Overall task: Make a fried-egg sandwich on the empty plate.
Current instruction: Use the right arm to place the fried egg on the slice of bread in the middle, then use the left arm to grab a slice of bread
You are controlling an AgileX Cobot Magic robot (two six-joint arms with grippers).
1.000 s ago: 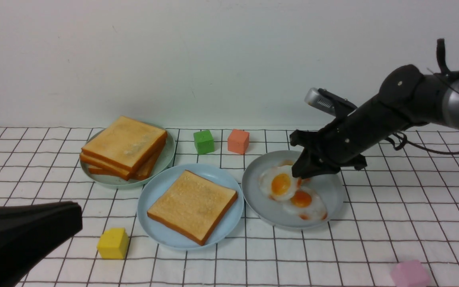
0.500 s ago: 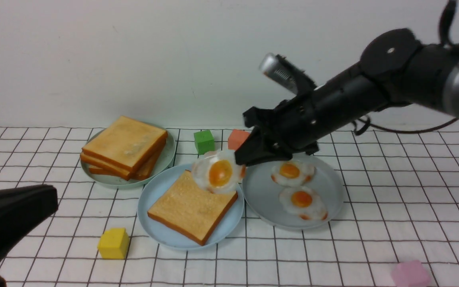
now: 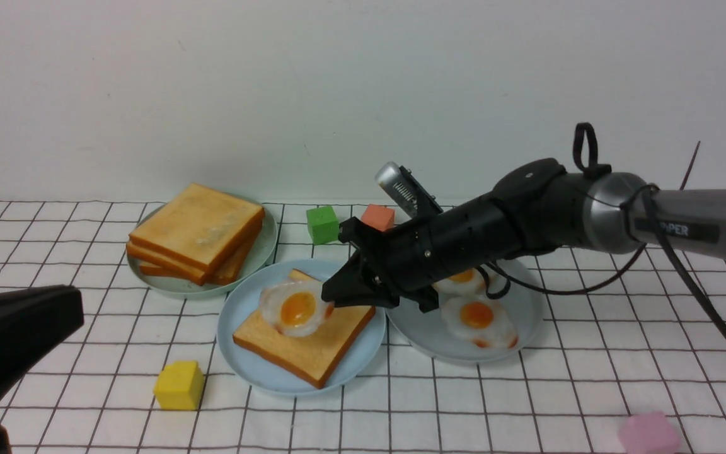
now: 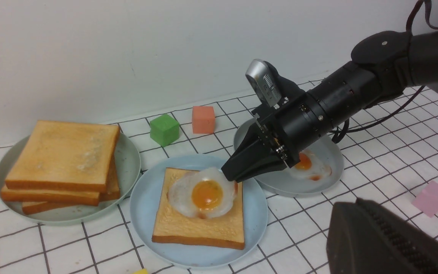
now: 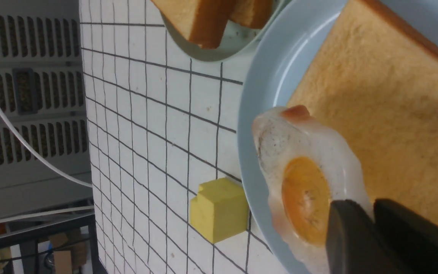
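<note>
Fried-egg sandwich, half assembled, filling stage. At far left in the front view, the left gripper [image 3: 54, 315] is held high in the near foreground, its jaws pressed together and empty. Beyond it, the pale green plate [image 3: 256, 258] carries the pile of plain toast slices [image 3: 196, 230]. A yellow block [image 3: 178, 384] sits on the checked cloth [image 3: 527, 403] near the sky-blue plate [image 3: 243, 309], which stands at centre and bears one toast slice [image 3: 312, 343]. Just over that slice hangs a fried egg [image 3: 293, 307], toward the slice's far left portion. The right gripper [image 3: 331, 296] reaches in from the right with its fingertips at the egg's rim; the right wrist view shows the two fingers astride the egg's edge with only a narrow gap between them, and they still pinch it. A green block [image 3: 322, 224] and an orange block [image 3: 377, 216] stand behind. To the right, the grey plate [image 3: 520, 315] keeps two spare eggs [image 3: 476, 315]. A pink block [image 3: 648, 434] lies at the near right.

Judged step: depositing the egg on the base slice. The next move calls for spreading the fingers fully and lifting clear without dragging the egg, then fetching a top slice from the pile.
</note>
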